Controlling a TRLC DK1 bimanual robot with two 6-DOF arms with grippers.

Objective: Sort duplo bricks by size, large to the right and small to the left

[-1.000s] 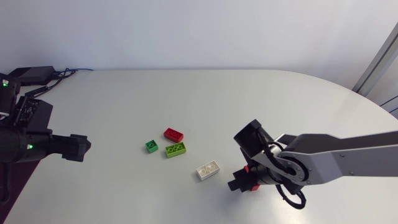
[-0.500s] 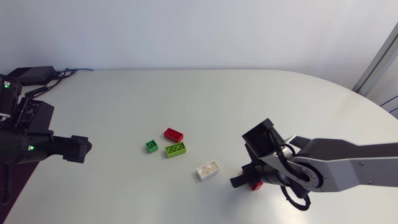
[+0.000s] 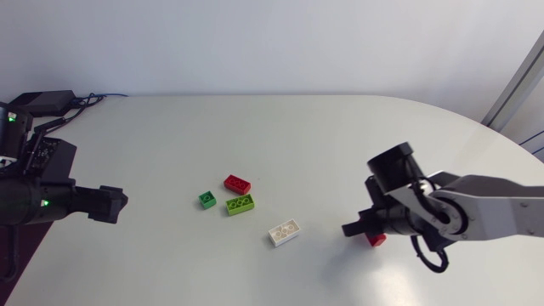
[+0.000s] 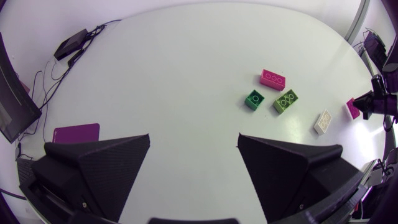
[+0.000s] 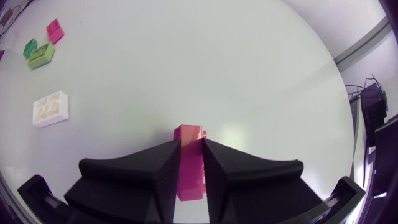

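My right gripper is shut on a red brick, held low over the table right of centre; in the right wrist view the brick stands pinched between both fingers. A white brick lies to its left. Further left sit a lime brick, a second red brick and a small dark green brick. My left gripper hangs open at the table's left edge, nothing between its fingers. From the left wrist view the cluster lies far ahead.
A black box with cables rests at the table's back left corner. The table's curved right edge lies beyond my right arm. Bare tabletop surrounds the bricks.
My right gripper closed on the red brick and carried it to the right, away from the white brick. The left arm has stayed put.
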